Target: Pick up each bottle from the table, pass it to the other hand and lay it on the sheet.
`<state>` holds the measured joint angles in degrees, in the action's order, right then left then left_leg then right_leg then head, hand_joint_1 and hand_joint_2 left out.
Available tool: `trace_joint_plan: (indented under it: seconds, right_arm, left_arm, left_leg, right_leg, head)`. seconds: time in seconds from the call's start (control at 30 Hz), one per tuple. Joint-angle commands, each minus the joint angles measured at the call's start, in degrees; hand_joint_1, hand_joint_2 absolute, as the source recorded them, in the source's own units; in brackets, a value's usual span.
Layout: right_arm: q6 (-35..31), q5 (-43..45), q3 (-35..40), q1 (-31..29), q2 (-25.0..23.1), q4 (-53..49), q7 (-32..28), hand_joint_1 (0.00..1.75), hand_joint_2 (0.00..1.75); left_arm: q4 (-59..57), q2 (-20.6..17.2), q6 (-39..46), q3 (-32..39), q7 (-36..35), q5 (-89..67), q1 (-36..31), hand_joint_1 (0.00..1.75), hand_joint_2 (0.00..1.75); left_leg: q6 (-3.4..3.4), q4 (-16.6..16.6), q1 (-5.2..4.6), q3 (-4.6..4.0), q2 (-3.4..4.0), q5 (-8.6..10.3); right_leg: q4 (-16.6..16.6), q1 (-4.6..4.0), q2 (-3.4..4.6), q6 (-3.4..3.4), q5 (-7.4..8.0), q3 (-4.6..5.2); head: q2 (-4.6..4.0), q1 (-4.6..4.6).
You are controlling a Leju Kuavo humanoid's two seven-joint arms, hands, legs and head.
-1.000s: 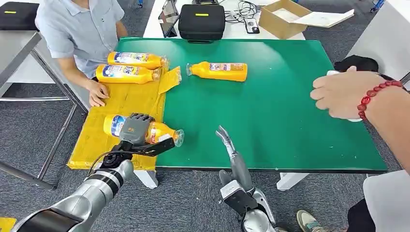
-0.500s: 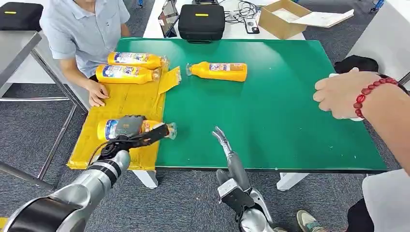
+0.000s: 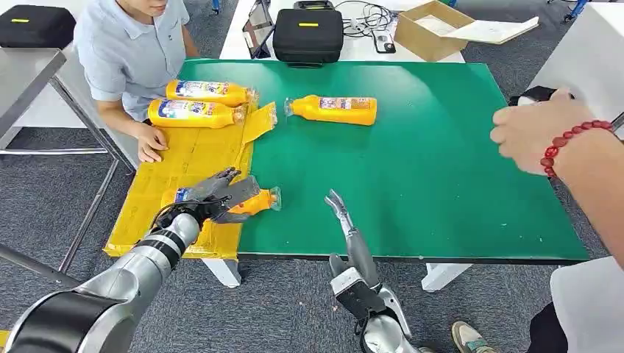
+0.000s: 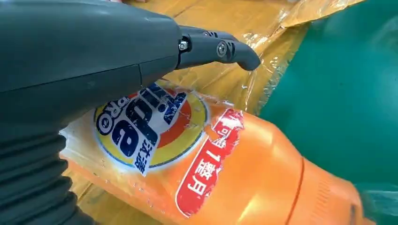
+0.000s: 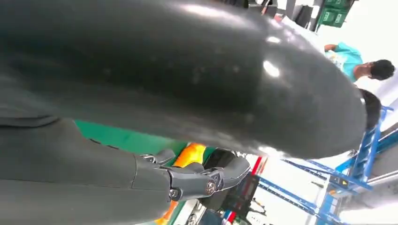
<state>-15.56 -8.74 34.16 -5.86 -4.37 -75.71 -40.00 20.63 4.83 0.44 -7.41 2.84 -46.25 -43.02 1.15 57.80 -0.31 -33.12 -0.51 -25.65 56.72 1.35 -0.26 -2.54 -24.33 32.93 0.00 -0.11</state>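
Hovering with fingers spread, our left hand (image 3: 219, 193) sits just above the bottle (image 3: 254, 201) lying across the sheet (image 3: 184, 158) near its front right edge, neck toward the green table (image 3: 412, 162); our right hand (image 3: 340, 207), empty and straight-fingered, waits beside.

Left hand (image 3: 218, 193) splayed — right hand (image 3: 340, 209) straight

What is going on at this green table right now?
The robot's left hand is over an orange bottle lying at the edge of the yellow sheet, its fingers spread above it. Two more bottles lie on the sheet's far end and one lies on the green table. The right hand hangs at the table's near edge, holding nothing. A person sits beside the sheet.
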Motion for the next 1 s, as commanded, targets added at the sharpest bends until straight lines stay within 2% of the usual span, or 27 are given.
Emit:
trace_joint_plan:
  seconds: [0.03, 0.17, 0.37, 0.43, 0.47, 0.53, 0.63, 0.77, 0.87, 0.93, 0.97, 1.0]
  right_arm:
    - [-0.7, 0.5, 1.6, -2.3, 1.3, 4.4, 0.0, 0.0, 0.0]
    - [-1.3, 0.5, 1.4, -1.5, 2.0, 3.5, 0.0, 0.0, 0.0]
    - [-1.4, 0.5, 1.4, -1.2, 2.2, 3.2, 0.0, 0.0, 0.0]
    - [-2.3, 0.1, 1.3, -0.4, 2.5, 2.1, 0.0, 0.0, 0.0]
    - [-2.8, -0.1, 1.2, 0.0, 2.5, 1.7, 0.0, 0.0, 0.0]
    - [-3.3, -0.2, 1.6, 0.6, 2.9, 0.6, 0.0, 0.0, 0.0]
    - [-4.3, -0.3, 1.5, 0.9, 2.9, 0.5, 0.0, 0.0, 0.0]
    - [-4.3, -0.3, 1.5, 0.9, 2.9, 0.5, 0.0, 0.0, 0.0]
    - [-4.9, -0.5, 1.5, 0.8, 2.9, 0.6, 0.0, 0.0, 0.0]
    - [-8.1, -2.3, 2.5, 0.5, 3.9, 1.2, 0.0, 0.0, 0.0]
    - [-9.4, -2.7, 2.1, 0.6, 4.1, 1.5, 0.0, 0.0, 1.75]
    - [-10.0, -2.4, 1.1, 1.1, 4.4, 1.1, 0.0, 0.0, 1.75]
  left_arm:
    - [-3.9, 0.9, -2.3, 3.1, 3.3, 2.4, 1.0, 0.0, 0.0]
    - [-0.2, 2.7, 0.1, 6.4, 13.9, 7.9, 2.7, 0.0, 0.0]
    - [0.6, 3.2, 0.8, 6.6, 15.3, 8.5, 3.0, 0.0, 0.0]
    - [5.9, 5.3, 10.1, 8.8, 25.8, 12.5, 5.7, 0.0, 0.0]
    - [8.9, 6.7, 14.1, 9.3, 29.6, 13.8, 7.0, 0.0, 1.75]
    - [16.2, 8.1, 19.0, 8.3, 35.9, 15.7, 10.2, 0.0, 1.75]
    - [28.6, 8.4, 20.4, 3.9, 35.3, 20.5, 15.6, 0.0, 1.75]
    - [28.6, 8.4, 20.4, 3.9, 35.3, 20.5, 15.6, 0.0, 1.75]
    - [32.6, 8.1, 24.5, 1.9, 37.2, 21.7, 17.0, 0.0, 1.75]
    - [40.2, 6.9, 26.0, -3.3, 36.9, 27.1, 20.6, 0.0, 1.75]
    - [42.5, 7.1, 25.6, -4.1, 36.7, 29.1, 21.9, 0.0, 1.75]
    - [46.1, 7.1, 26.5, -5.2, 36.2, 31.0, 24.3, 0.0, 1.75]
  left_leg:
    - [-0.07, -0.1, 0.08, 0.14, 0.16, -0.01]
    - [-0.04, -0.1, 0.03, 0.17, 0.06, 0.01]
    - [-0.05, 0.0, 0.04, 0.12, 0.08, -0.01]
    - [-0.07, 0.0, 0.07, 0.13, 0.08, -0.01]
    - [-0.1, -0.1, 0.12, 0.14, 0.08, -0.02]
    - [-0.06, 0.0, 0.07, 0.05, -0.08, 0.0]
    - [-0.05, 0.0, 0.08, -0.08, -0.02, -0.03]
    - [-0.05, 0.0, 0.05, -0.14, 0.09, -0.05]
    - [-0.05, 0.0, 0.02, -0.23, 0.05, -0.02]
    - [-0.07, 0.1, 0.09, -0.22, 0.12, -0.06]
    - [-0.05, 0.0, 0.05, -0.24, 0.15, -0.05]
    - [-0.08, 0.0, 0.11, -0.17, 0.18, -0.09]
  right_leg:
    - [-0.1, -0.09, 0.14, 0.11, 0.06, -0.12]
    - [-0.1, -0.03, 0.04, 0.06, 0.03, -0.16]
    - [0.0, -0.04, 0.05, 0.08, 0.0, -0.12]
    - [-0.1, -0.07, 0.05, 0.11, 0.01, -0.14]
    - [-0.1, -0.12, 0.05, 0.15, 0.02, -0.18]
    - [-0.1, -0.07, -0.12, 0.09, -0.02, -0.07]
    - [-0.1, -0.09, -0.04, 0.08, -0.01, 0.07]
    - [0.0, -0.05, 0.06, 0.08, -0.01, 0.16]
    - [0.0, -0.03, 0.03, 0.07, 0.0, 0.26]
    - [0.0, -0.1, 0.09, 0.11, 0.0, 0.24]
    - [0.0, -0.05, 0.11, 0.08, 0.01, 0.28]
    - [-0.1, -0.12, 0.14, 0.12, 0.0, 0.19]
  head:
    - [0.0, -0.02]
    - [0.0, 0.0]
    - [0.0, 0.0]
    - [0.0, 0.0]
    - [0.0, 0.0]
    - [0.0, -0.02]
    - [0.0, 0.02]
    - [0.0, 0.0]
    - [0.0, 0.0]
    - [0.0, 0.0]
    - [0.0, 0.0]
    - [0.0, 0.0]
